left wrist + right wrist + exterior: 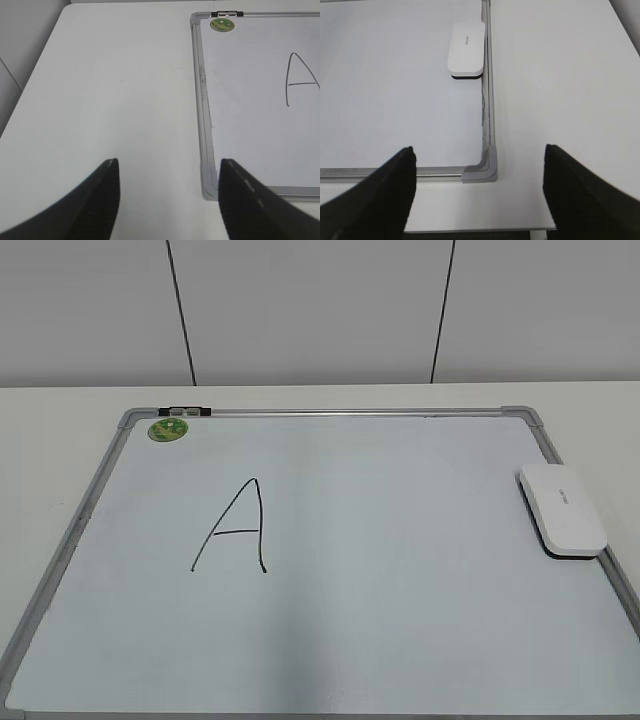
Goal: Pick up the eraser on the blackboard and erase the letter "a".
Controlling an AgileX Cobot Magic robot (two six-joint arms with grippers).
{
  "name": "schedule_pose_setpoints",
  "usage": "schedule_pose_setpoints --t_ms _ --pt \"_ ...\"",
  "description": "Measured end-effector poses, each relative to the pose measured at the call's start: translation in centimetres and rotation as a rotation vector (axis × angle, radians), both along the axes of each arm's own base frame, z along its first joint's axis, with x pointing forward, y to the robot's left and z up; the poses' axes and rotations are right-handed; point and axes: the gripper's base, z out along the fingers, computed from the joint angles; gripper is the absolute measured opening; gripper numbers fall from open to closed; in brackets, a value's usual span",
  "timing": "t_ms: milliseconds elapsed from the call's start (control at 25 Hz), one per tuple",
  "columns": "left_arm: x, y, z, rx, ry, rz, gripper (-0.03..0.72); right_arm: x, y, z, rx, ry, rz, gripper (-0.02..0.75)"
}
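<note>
The whiteboard (400, 600) lies flat on the white table and also shows in the left wrist view (250, 130) and the right wrist view (395, 100). The white eraser (562, 508) lies on the board at its right edge, dark felt down (466, 48). The only writing I see is a tall angular capital "A" (235, 530) left of centre (300, 80); no lowercase "a" shows. My left gripper (168, 162) is open and empty over the table by the board's near left corner. My right gripper (479, 150) is open and empty over the near right corner, short of the eraser.
A round green sticker (168, 429) and a black-and-silver clip (185, 412) sit at the board's far left corner. The table's near edge (470, 231) lies just under the right gripper. A pale wall stands behind the table.
</note>
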Motion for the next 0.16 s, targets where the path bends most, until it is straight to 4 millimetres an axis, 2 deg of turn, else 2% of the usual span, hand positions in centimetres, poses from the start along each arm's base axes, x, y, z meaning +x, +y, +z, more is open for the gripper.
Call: schedule_pose_setpoints --t_ms 160 --pt "0.0 0.0 0.0 0.0 0.0 0.0 0.451 0.0 0.0 0.0 0.0 0.0 0.0 0.587"
